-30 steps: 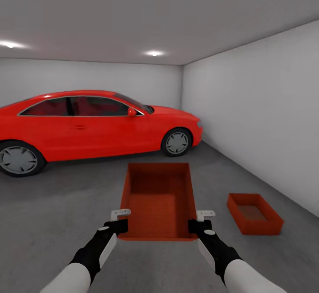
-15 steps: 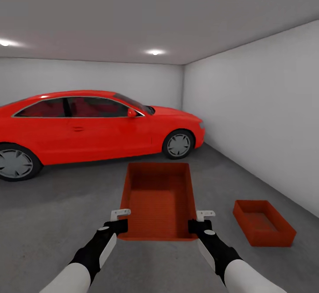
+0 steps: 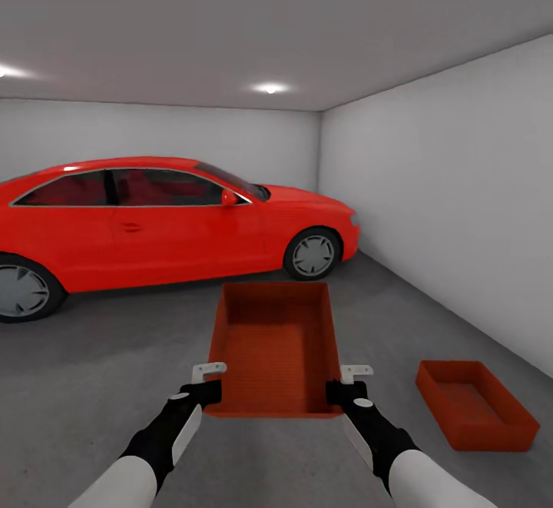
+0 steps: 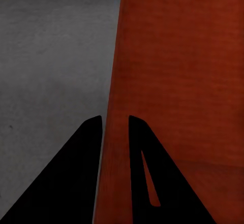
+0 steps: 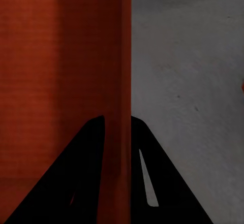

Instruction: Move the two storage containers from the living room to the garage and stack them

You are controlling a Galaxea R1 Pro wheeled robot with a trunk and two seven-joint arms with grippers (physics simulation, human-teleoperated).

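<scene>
Grey concrete floor (image 3: 100, 354) spreads through a bare white-walled garage, where a red car (image 3: 153, 220) is parked side-on, well beyond both grippers. Nearer, a carried orange-red storage container (image 3: 274, 346) is held level out in front of the robot, its near end caught from both sides. Left gripper (image 3: 207, 385) pinches the near left corner, and the left wrist view shows its two dark fingers (image 4: 76, 173) straddling the thin wall, one outside and one inside. Right gripper (image 3: 344, 385) does the same at the near right corner, its fingers (image 5: 86, 173) closed across the wall in the right wrist view. Both sets of jaws are narrowed tight onto the plastic. This bin is empty, with only its finely ribbed bottom showing.

Smaller in view, the second storage container (image 3: 475, 404) sits on the concrete, off beyond the right gripper and well apart from the held bin, close to the right wall. It too is empty.

Judging by this, one bin is already placed and the stacking step is in hand. The next move likely calls for bringing the held bin over to the right, squaring it with the lower one, lowering it to rest on top, then opening both grips together
</scene>
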